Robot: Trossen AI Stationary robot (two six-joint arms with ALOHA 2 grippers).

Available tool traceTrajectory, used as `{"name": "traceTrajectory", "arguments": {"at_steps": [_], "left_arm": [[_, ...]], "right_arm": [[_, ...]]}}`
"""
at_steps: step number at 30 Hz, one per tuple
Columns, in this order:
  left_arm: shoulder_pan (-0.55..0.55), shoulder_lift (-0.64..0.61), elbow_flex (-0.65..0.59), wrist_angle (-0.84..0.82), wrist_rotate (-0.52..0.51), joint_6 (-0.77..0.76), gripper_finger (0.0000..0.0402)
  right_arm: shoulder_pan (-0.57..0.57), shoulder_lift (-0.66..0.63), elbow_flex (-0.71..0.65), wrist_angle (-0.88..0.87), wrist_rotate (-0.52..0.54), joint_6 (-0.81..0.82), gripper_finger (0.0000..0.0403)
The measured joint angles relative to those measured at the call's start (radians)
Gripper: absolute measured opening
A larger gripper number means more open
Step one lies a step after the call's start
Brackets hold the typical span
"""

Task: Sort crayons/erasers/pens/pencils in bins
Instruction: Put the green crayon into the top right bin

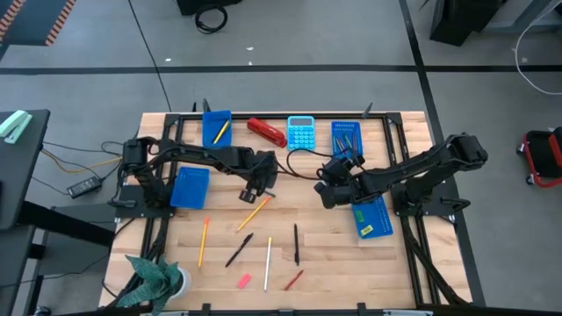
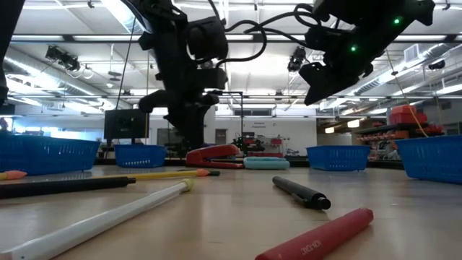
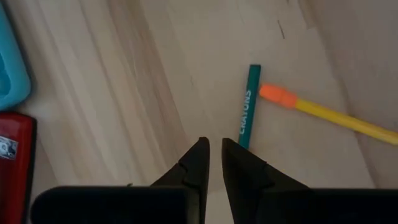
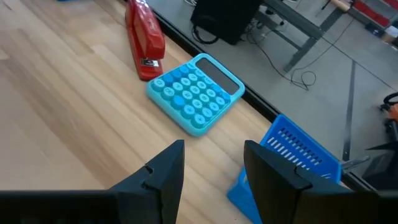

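My left gripper (image 1: pixel 255 190) hovers over the table's middle, empty, its fingers (image 3: pixel 213 152) all but shut with a thin gap. Just past its fingertips lie a teal crayon (image 3: pixel 247 107) and a yellow pencil (image 3: pixel 329 116) with an orange eraser end. My right gripper (image 1: pixel 328 191) is open and empty (image 4: pixel 212 165) above the table, left of a blue bin (image 1: pixel 371 219). Other bins stand at the far left (image 1: pixel 216 128), holding a pencil, at the left (image 1: pixel 190 187), and at the far right (image 1: pixel 346 137). Pens (image 1: pixel 296 244) (image 1: pixel 239 249), pencils (image 1: pixel 268 251) (image 1: pixel 204 241), a red crayon (image 1: pixel 293 280) and a pink eraser (image 1: pixel 244 282) lie near the front.
A red stapler (image 1: pixel 266 131) and a light-blue calculator (image 1: pixel 301 132) lie at the far edge between the bins. A green plant-like thing (image 1: pixel 154 279) stands at the near left corner. In the low view a white pencil (image 2: pixel 108 217), a pen (image 2: pixel 302 193) and the red crayon (image 2: pixel 317 238) lie nearest the camera.
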Motion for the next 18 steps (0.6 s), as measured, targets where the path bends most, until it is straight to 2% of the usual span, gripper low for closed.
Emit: {"name": "traceTrajectory", "arguments": {"at_steps": [6,18], "left_arm": [[0.014,0.0,0.0,0.002,-0.001,-0.015,0.0068],[0.011,0.023,0.0,-0.005,0.0,-0.021,0.0125]], "right_arm": [[0.004,0.0,0.0,0.0,-0.002,-0.005,0.0172],[0.004,0.0,0.0,-0.009,0.003,-0.008,0.0172]]}}
